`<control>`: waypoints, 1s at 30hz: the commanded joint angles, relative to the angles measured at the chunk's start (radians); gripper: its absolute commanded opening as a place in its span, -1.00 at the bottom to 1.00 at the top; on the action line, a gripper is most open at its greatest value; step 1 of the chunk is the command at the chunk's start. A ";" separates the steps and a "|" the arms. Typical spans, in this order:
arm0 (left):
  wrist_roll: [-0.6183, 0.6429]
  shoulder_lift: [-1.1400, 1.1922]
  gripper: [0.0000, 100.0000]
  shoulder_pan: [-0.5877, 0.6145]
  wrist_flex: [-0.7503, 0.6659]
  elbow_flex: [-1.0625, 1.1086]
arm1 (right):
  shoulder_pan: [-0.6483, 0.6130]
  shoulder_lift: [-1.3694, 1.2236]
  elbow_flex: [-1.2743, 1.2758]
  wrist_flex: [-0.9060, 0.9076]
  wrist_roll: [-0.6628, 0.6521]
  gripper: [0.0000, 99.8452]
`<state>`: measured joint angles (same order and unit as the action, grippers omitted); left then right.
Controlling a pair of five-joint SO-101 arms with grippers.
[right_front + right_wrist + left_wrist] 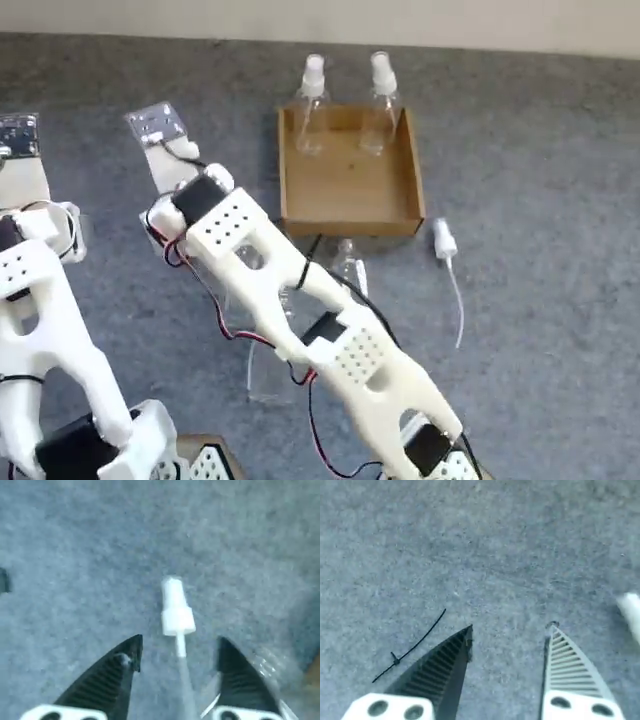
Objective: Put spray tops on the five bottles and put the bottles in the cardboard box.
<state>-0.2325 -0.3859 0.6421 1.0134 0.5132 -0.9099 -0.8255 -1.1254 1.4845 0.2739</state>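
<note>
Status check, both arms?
Left gripper open above carpet, zip tie nearby. Right gripper open over a loose spray top. Two capped bottles stand in cardboard box.

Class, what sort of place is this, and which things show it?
Likely a robotics lab bench: two white robot arms over a grey table, with a cardboard box, capped spray bottles and a loose spray top laid out.

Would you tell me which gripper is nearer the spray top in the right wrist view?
Right. The right gripper, open, straddles the spray top; the left gripper hovers over carpet apart from it.
</note>
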 commanded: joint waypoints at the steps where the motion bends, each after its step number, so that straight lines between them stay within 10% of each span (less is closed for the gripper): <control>1: -0.008 -0.002 -0.57 -0.033 0.008 -0.042 | 0.015 0.021 -0.268 0.217 -0.018 -0.49; 8: -0.005 -0.010 -0.57 -0.120 0.104 -0.051 | 0.171 0.105 -0.257 0.285 -0.196 -0.65; 21: 0.098 0.030 -0.58 -0.271 0.149 -0.042 | 0.676 1.115 1.050 0.194 -0.563 -0.49; 30: 0.215 0.331 -0.58 -0.297 0.058 -0.110 | 1.052 1.214 1.590 -0.216 -0.698 -0.49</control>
<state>-0.0621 -0.1281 0.3736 1.1009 0.4841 0.1043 0.3713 0.4043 1.3556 -0.3982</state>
